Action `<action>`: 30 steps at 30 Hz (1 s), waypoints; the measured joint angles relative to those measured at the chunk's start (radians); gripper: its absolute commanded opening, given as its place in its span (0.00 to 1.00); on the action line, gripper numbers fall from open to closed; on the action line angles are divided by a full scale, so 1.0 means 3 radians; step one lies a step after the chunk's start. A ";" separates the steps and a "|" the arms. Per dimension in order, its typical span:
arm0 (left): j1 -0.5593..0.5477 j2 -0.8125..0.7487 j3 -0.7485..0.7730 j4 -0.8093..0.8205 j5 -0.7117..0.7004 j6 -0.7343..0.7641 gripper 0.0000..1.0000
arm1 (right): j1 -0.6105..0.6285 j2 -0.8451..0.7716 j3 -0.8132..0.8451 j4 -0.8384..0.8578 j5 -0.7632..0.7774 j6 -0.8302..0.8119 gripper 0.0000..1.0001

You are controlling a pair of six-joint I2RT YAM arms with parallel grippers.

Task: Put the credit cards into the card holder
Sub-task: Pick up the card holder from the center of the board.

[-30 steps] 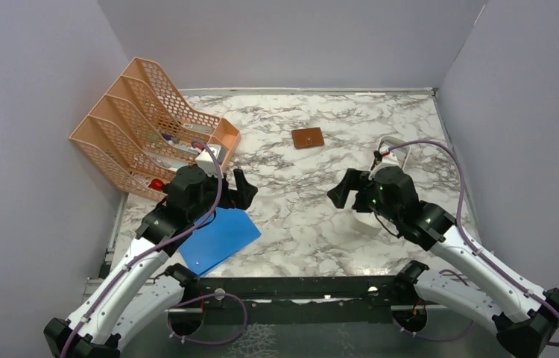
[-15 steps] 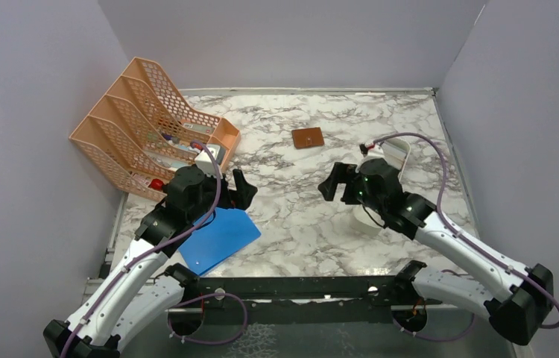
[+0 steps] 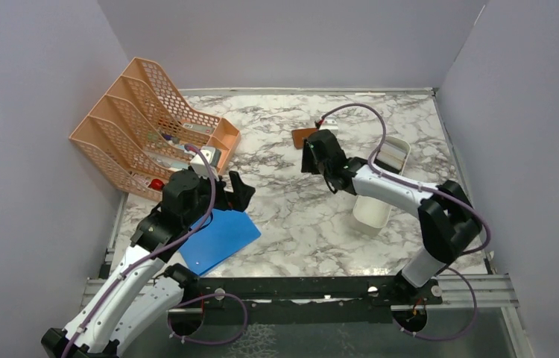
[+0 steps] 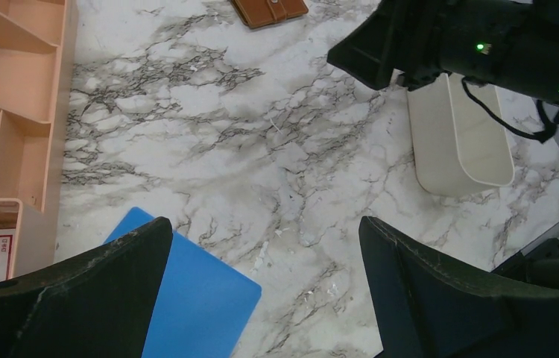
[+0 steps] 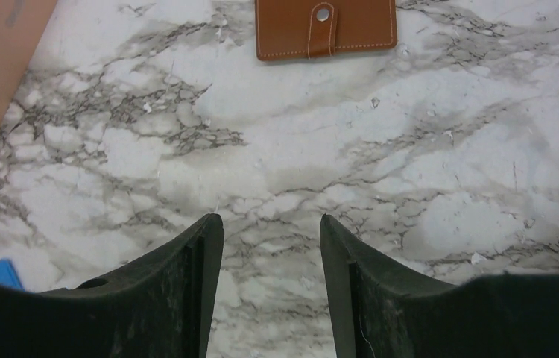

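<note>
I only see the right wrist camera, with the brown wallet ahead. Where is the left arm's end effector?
Observer: The left end effector is open, above the far edge of the blue board, beside the orange rack.
Operator: What's the white thing at my right edge?
Observer: A white oblong tray; the right arm passes over it.
Operator: Any cards in it?
Observer: The top view shows a greyish shape in its far end; too small to tell.

Brown card holder (image 5: 326, 28), grey-veined white table (image 3: 299, 216), orange rack (image 3: 124, 127), blue board (image 3: 220, 239).

The left arm (image 3: 124, 282) and right arm (image 3: 390, 191) — white shells, black joints — each carry a looping lilac cable (image 3: 355, 107).
</note>
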 measured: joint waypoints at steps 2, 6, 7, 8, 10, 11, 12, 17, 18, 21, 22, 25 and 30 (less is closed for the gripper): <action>0.0000 -0.0014 0.0000 0.0000 -0.0001 0.0000 0.99 | -0.0008 0.0201 0.0093 0.0100 0.0090 -0.0050 0.47; 0.0000 -0.0036 -0.0001 0.0000 -0.0001 -0.0001 0.99 | -0.0071 0.0656 0.0439 0.0186 0.0192 -0.0179 0.44; 0.0000 -0.0041 -0.0001 0.0000 -0.0001 0.0000 0.99 | -0.0100 0.0791 0.0566 0.0209 0.0214 -0.0209 0.45; 0.0000 -0.0047 -0.0001 0.0000 -0.0001 0.0000 0.99 | -0.0127 0.0879 0.0643 0.0229 0.0223 -0.0235 0.45; 0.0000 -0.0055 -0.0004 0.0000 -0.0001 0.0000 0.99 | -0.0196 0.1069 0.0820 0.0238 0.0240 -0.0284 0.45; 0.0000 -0.0057 -0.0004 -0.0001 -0.0001 0.0000 0.99 | -0.0229 0.1142 0.0884 0.0239 0.0244 -0.0296 0.45; 0.0000 -0.0057 -0.0005 0.0000 0.0000 0.0001 0.99 | -0.0261 0.1207 0.0937 0.0240 0.0245 -0.0309 0.45; 0.0000 -0.0057 -0.0005 -0.0001 0.0000 0.0004 0.99 | -0.0401 0.1517 0.1214 0.0233 0.0215 -0.0357 0.45; 0.0000 -0.0057 -0.0005 0.0000 0.0000 0.0008 0.99 | -0.0425 0.1573 0.1268 0.0229 0.0201 -0.0361 0.45; 0.0000 -0.0057 -0.0006 -0.0001 0.0000 0.0011 0.99 | -0.0497 0.1760 0.1443 0.0221 0.0134 -0.0388 0.44; 0.0000 -0.0057 -0.0006 -0.0001 0.0000 0.0013 0.99 | -0.0512 0.1815 0.1490 0.0223 0.0107 -0.0399 0.44; 0.0000 -0.0056 -0.0006 -0.0001 -0.0001 0.0015 0.99 | -0.0548 0.1973 0.1616 0.0214 0.0001 -0.0453 0.41; 0.0000 -0.0036 -0.0006 -0.0003 -0.0001 0.0027 0.99 | -0.0563 0.2103 0.1774 0.0214 -0.0114 -0.0570 0.24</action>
